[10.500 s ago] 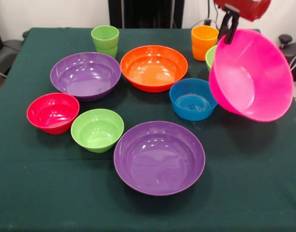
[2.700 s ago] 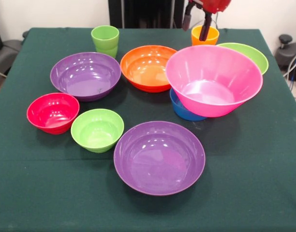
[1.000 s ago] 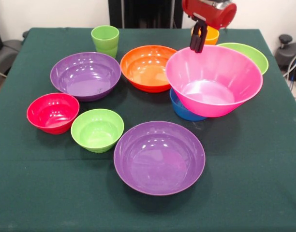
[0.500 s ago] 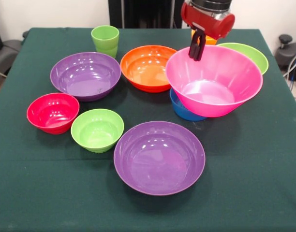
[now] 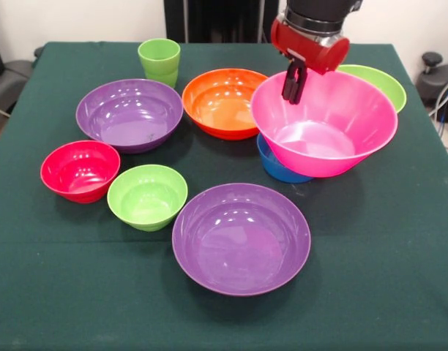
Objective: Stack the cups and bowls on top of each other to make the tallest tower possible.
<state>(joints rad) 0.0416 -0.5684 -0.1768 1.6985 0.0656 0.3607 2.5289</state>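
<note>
The green table (image 5: 400, 292) carries everything. The big pink bowl (image 5: 334, 139) sits tilted on the blue bowl (image 5: 277, 167), with the gripper's closed fingers reaching down inside its far rim. A purple bowl (image 5: 241, 238) lies nearest the camera, a second purple bowl (image 5: 129, 113) to the left, the orange bowl (image 5: 222, 99) behind. Smaller still: the red bowl (image 5: 80, 170), a lime bowl (image 5: 147, 195) and the green cup (image 5: 159, 60).
</note>
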